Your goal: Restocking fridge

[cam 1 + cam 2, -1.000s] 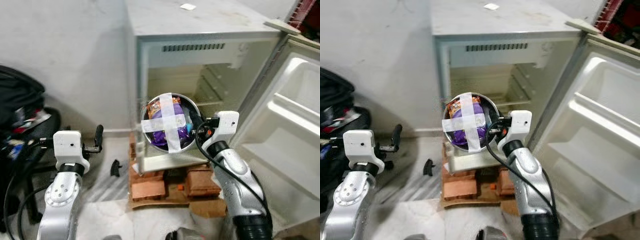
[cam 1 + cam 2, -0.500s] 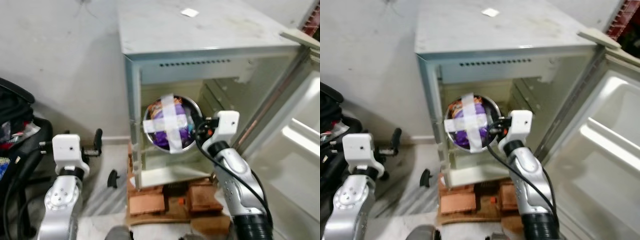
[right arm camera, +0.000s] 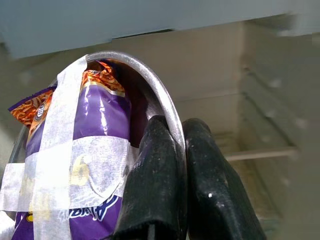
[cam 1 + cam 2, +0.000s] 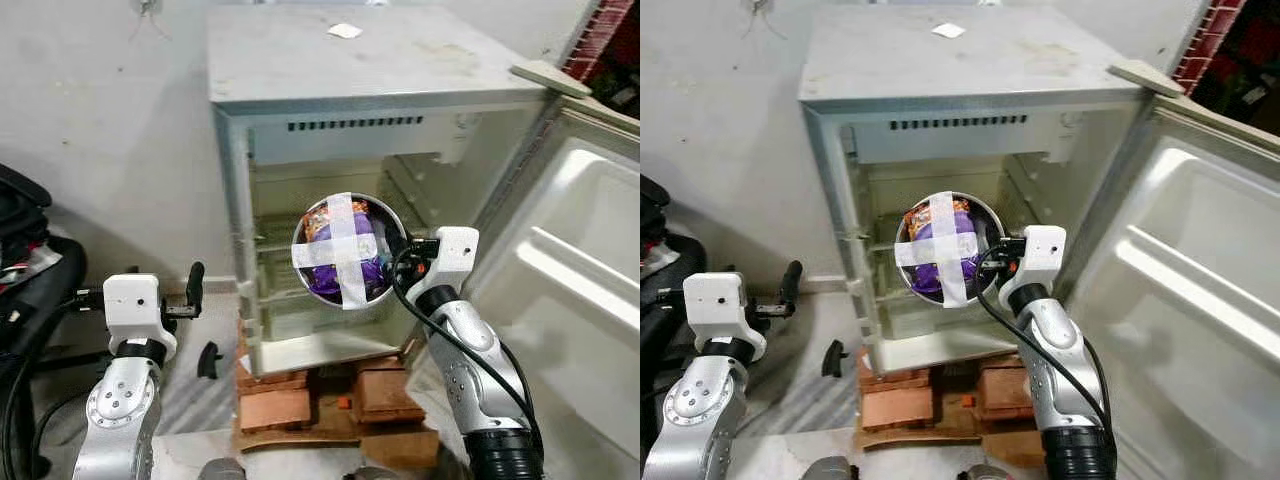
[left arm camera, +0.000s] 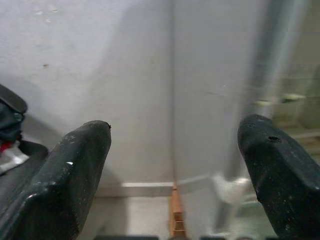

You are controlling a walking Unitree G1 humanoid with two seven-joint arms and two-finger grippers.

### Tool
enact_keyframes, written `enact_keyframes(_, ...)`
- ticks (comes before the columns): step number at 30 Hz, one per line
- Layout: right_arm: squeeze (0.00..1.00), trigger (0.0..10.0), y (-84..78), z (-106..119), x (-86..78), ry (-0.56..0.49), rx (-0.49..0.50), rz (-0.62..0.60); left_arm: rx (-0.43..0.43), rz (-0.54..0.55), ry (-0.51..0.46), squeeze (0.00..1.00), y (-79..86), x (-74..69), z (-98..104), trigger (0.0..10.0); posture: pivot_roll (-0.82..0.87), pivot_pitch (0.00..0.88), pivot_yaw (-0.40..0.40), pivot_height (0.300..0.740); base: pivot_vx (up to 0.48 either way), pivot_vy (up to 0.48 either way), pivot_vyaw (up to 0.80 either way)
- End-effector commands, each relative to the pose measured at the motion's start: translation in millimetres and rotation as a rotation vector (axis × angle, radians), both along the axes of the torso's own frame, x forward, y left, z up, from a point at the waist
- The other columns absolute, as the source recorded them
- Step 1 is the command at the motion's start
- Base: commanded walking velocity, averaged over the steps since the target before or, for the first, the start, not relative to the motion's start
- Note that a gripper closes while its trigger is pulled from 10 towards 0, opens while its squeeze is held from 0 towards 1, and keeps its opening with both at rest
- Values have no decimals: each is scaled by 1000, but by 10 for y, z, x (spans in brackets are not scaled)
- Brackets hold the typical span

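1. The small grey-white metal fridge (image 4: 380,70) stands with its boxy cabinet raised on flat reddish-brown bricks (image 4: 275,408). Its flat top is scuffed and carries a small white scrap of paper (image 4: 344,31) near the back edge.
2. The fridge's moulded white plastic door (image 4: 575,290) hangs open at the right side, its inner face showing smooth ribbed shelf rails. Inside the cabinet are pale walls and thin shelves (image 4: 890,262).
3. The round shiny steel bowl (image 4: 349,249) is held tipped on its side in front of the open fridge compartment, its mouth facing the camera, not resting on any shelf.
4. Inside the bowl is a glossy purple-and-orange snack packet (image 3: 97,150), held in by two crossed strips of matte white tape (image 4: 343,250) over the mouth.
5. The right gripper (image 3: 172,175) has its two black fingers pinched closed on the bowl's thin rim at the edge nearest the arm, one finger inside and one outside.
6. The left gripper (image 5: 175,165) hangs low beside the fridge's left wall, its rounded, scuffed black fingers spread wide with nothing between them.
7. Compared with a second ago, the bowl sits at about the same height in front of the cabinet opening. The camera has shifted, so more of the fridge top and interior shows, while the right gripper's clamp on the rim is unchanged.
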State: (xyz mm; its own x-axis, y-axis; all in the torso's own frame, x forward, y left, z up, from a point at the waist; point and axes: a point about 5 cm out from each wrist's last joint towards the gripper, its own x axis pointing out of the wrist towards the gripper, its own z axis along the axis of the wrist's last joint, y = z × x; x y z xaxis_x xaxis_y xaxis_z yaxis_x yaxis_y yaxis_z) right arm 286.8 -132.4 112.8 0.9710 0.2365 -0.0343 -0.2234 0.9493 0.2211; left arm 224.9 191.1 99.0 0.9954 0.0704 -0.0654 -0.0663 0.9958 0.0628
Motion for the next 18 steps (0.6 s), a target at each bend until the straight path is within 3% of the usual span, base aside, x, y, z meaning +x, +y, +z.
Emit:
enact_keyframes(1,0,10000,-56,39,21,-16,4,-11,-7,4,-11,0,-28,-2,33,10000,122,37,-52,740,0,0,0)
enact_keyframes(9,0,10000,5,57,23,-29,1,47,-15,32,-12,0,-2,-8,35,10000,125,40,-55,740,0,0,0)
enact_keyframes(18,0,10000,0,61,23,-28,9,51,-23,45,0,0,6,-12,25,10000,124,39,-55,740,0,0,596)
